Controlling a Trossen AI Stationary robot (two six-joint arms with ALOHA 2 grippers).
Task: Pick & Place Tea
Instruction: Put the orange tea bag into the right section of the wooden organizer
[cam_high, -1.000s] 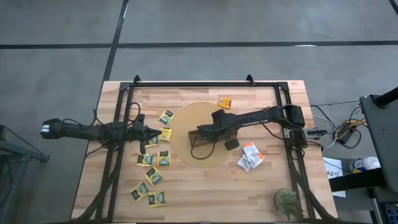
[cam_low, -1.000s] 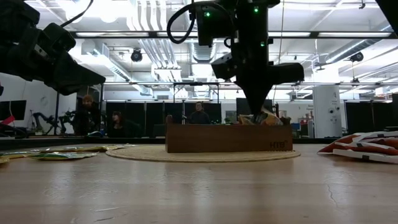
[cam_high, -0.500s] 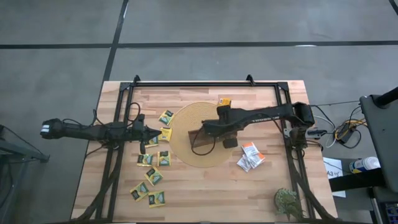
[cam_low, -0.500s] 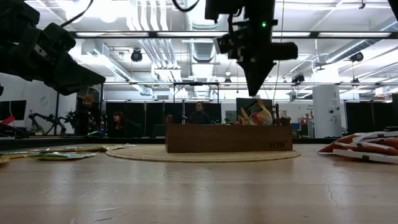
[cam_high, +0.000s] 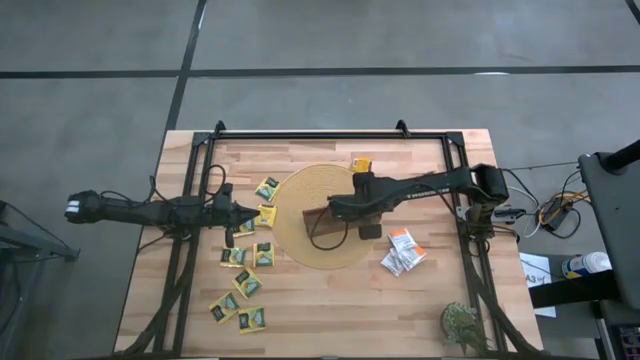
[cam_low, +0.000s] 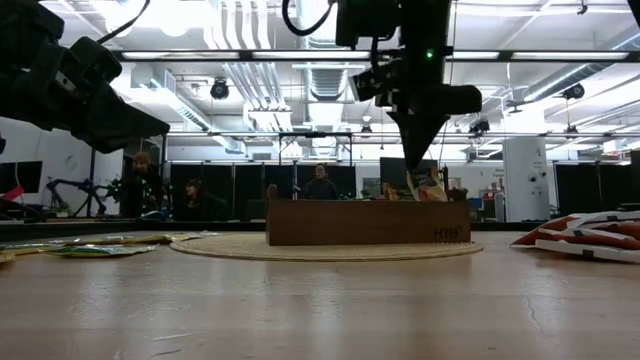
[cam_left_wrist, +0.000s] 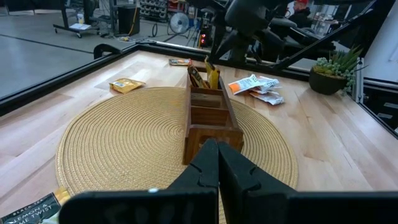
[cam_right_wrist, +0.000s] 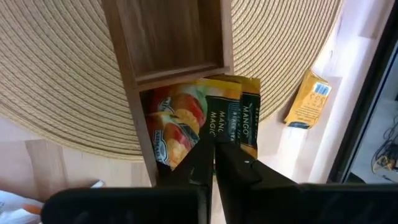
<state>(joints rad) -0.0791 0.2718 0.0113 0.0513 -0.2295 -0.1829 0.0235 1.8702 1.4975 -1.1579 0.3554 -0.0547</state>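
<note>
While the pinched-shut, empty right claw (cam_low: 415, 158) hangs over the tray (cam_low: 367, 221), its leaning mango packets (cam_right_wrist: 208, 121) could tip out if clipped.

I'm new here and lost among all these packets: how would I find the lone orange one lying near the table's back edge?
Start at the round woven mat in the middle of the wooden table. Just past its far right rim, beside the black frame rail, lies one orange tea packet. Unlike the others, it lies alone, neither among the yellow-green packets nor the white-and-orange pile.
</note>
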